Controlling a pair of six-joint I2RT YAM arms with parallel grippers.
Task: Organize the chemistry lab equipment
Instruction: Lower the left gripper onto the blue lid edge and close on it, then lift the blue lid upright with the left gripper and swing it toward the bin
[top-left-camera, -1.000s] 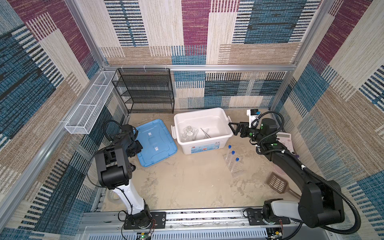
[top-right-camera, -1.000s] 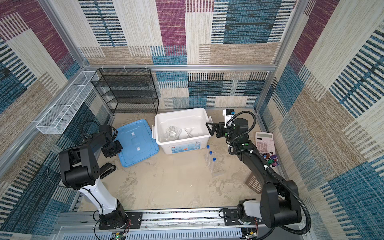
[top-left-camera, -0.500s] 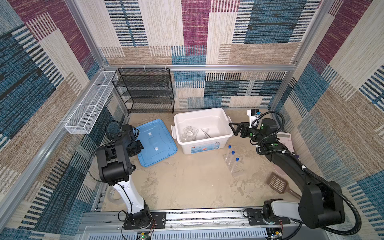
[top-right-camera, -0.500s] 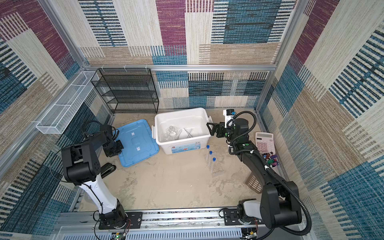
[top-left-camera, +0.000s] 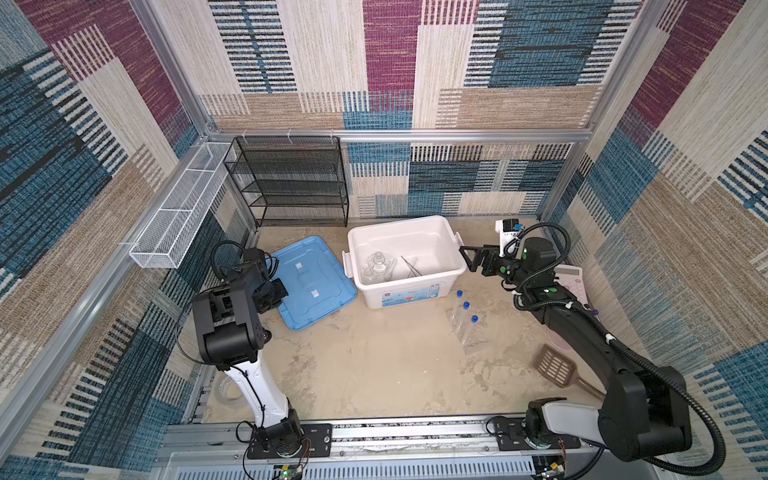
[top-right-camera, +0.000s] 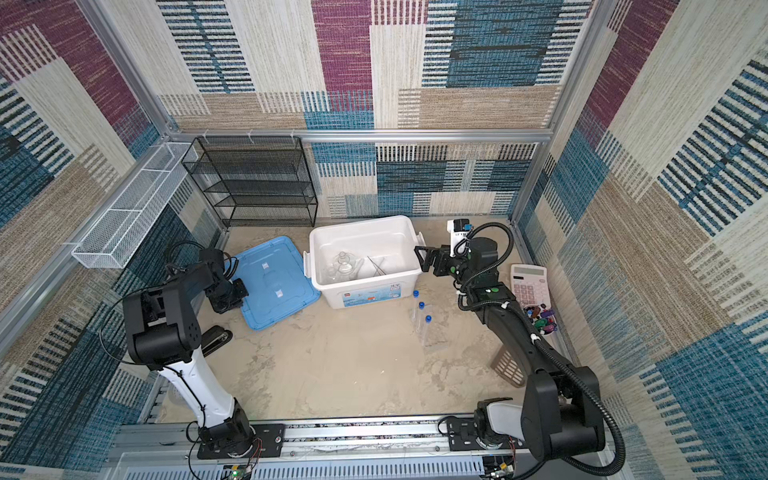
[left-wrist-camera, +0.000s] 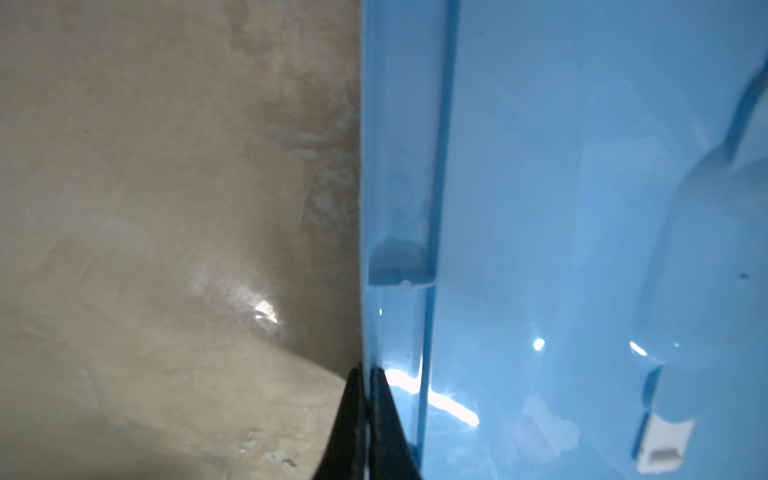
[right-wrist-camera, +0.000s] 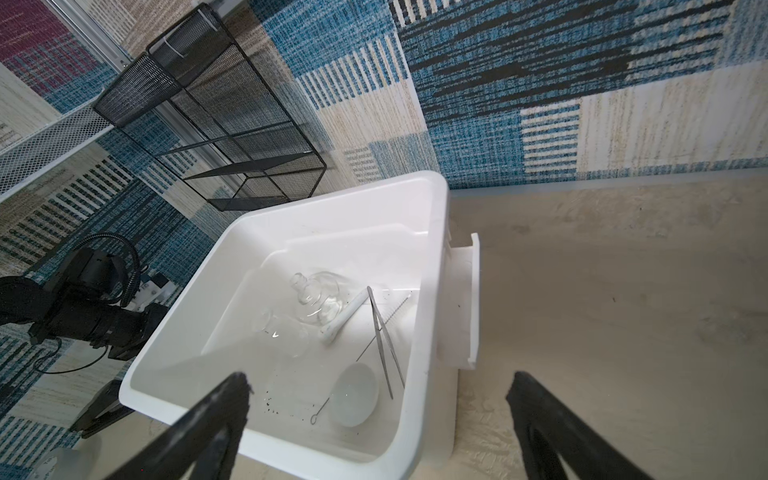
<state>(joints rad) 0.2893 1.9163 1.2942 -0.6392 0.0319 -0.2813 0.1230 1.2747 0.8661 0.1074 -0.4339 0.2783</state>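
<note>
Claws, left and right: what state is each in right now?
Left claw: closed on the rim of the blue lid.
Right claw: open, holding nothing.

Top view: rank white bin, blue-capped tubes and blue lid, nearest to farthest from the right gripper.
1. White bin, just beside the right gripper.
2. Blue-capped tubes, on the table nearer the front.
3. Blue lid, beyond the bin, left side.
</note>
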